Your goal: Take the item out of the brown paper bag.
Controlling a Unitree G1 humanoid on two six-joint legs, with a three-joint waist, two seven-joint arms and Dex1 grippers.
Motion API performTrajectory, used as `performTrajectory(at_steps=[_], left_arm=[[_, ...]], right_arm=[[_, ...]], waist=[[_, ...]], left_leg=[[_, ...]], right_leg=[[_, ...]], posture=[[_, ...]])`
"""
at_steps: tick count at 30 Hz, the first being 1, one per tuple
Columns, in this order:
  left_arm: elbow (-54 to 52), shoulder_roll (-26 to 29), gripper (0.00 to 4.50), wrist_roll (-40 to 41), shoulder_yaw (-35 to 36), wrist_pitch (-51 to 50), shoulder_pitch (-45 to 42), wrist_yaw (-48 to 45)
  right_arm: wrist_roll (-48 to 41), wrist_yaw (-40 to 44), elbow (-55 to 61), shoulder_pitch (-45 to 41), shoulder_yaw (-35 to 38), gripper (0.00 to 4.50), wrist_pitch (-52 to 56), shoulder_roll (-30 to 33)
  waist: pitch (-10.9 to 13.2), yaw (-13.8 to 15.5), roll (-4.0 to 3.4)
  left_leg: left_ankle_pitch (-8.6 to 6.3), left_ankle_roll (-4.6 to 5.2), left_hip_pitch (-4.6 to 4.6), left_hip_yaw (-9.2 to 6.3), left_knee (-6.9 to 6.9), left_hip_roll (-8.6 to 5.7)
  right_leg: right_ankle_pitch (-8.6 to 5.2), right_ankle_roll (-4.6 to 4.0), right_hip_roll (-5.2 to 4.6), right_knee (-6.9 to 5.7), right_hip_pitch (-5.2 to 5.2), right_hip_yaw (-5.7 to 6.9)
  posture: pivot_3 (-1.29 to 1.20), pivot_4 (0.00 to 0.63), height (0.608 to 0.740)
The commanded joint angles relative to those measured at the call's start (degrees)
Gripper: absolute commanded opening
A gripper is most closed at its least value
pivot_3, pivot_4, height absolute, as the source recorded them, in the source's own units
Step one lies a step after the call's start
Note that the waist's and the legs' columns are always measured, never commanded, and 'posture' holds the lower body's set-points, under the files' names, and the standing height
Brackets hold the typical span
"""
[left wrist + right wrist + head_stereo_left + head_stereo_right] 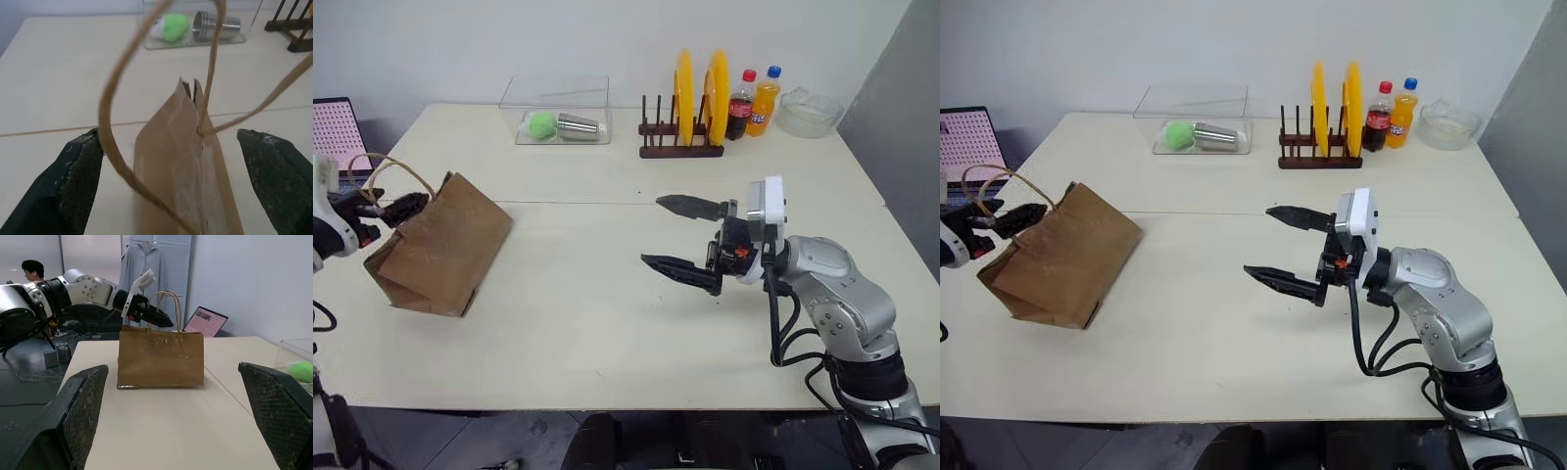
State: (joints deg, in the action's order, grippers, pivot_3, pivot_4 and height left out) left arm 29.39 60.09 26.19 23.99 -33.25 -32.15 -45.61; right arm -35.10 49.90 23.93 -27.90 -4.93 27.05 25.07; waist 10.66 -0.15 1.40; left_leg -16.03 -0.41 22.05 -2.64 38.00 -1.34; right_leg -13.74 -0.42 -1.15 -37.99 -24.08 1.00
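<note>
Both pairs of black fingers stand spread wide: the left gripper [1001, 219] at the bag's top edge, its rough-padded fingers [80, 178] straddling the paper-cord loops in the left wrist view, and the right gripper [685, 235] hanging over the middle of the table, pointing toward the bag, well apart from it.

Two pale rectangular tables pushed together as one carry everything. One brown paper bag [440, 250] of creased kraft paper stands at about nine o'clock from the table's centre, slanted in the head views, its top pinched nearly shut, with two thin looped handles [396, 168]. Whether the item is inside cannot be told; it is not visible.

At about eleven o'clock sits one clear plastic box [558, 108], holding one green ball [541, 124] and one shiny metal cup [578, 126] lying on its side. At one o'clock, one dark wooden rack [680, 149] holds two upright yellow plates [683, 96]. Beside it stand two soda bottles, one dark cola bottle [740, 106] and one orange soda bottle [765, 102], then one clear glass bowl [809, 111].

From the right wrist, the bag shows its broad flat side upright, a laptop [205, 321] behind it, a hanging grey garment [142, 264] and a person [33, 270] in the background.
</note>
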Motion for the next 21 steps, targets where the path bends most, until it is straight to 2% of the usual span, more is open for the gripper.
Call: performTrajectory(at_steps=[1, 3, 14, 21], left_arm=[[0.2, 2.8, 4.09, 0.0, 1.7, 0.7, -1.5, -1.6], [-0.2, 3.5, 3.57, 0.3, 2.4, 0.3, -1.0, -2.4], [-0.5, 4.5, 0.02, 0.4, 2.0, 0.1, -3.1, -4.7], [-1.2, 2.9, 0.02, -0.6, -4.6, 0.1, -13.4, -8.5]], right_arm=[[-0.4, 0.1, 1.8, -0.6, 0.2, 4.5, -0.2, 0.5], [-0.3, 0.1, 1.7, -0.7, 0.1, 4.5, -0.4, 0.4], [0.5, 0.2, 0.9, -1.1, -0.4, 4.5, -1.4, 0.2], [2.3, -0.7, 1.0, -0.1, -0.6, 4.5, -1.0, 0.9]], waist=[[0.0, -0.1, 0.0], [0.0, -0.1, 0.0], [0.0, -0.1, 0.02], [0.0, 0.1, 0.09]], left_leg=[[0.0, 0.0, 0.0, 0.0, 0.0, 0.0], [0.0, 0.0, 0.0, 0.0, 0.0, 0.0], [0.0, 0.0, -0.01, 0.0, 0.03, 0.0], [0.01, 0.0, 0.02, -0.02, 0.07, -0.02]], right_leg=[[0.0, 0.0, 0.0, 0.0, 0.0, -0.01], [0.0, 0.0, 0.0, -0.02, -0.01, -0.01], [0.0, 0.01, 0.0, -0.04, 0.0, 0.0], [0.0, 0.01, 0.01, -0.06, 0.02, 0.03]], posture=[[0.0, 0.15, 0.74], [0.0, 0.15, 0.74], [0.0, 0.15, 0.74], [0.0, 0.15, 0.74]])
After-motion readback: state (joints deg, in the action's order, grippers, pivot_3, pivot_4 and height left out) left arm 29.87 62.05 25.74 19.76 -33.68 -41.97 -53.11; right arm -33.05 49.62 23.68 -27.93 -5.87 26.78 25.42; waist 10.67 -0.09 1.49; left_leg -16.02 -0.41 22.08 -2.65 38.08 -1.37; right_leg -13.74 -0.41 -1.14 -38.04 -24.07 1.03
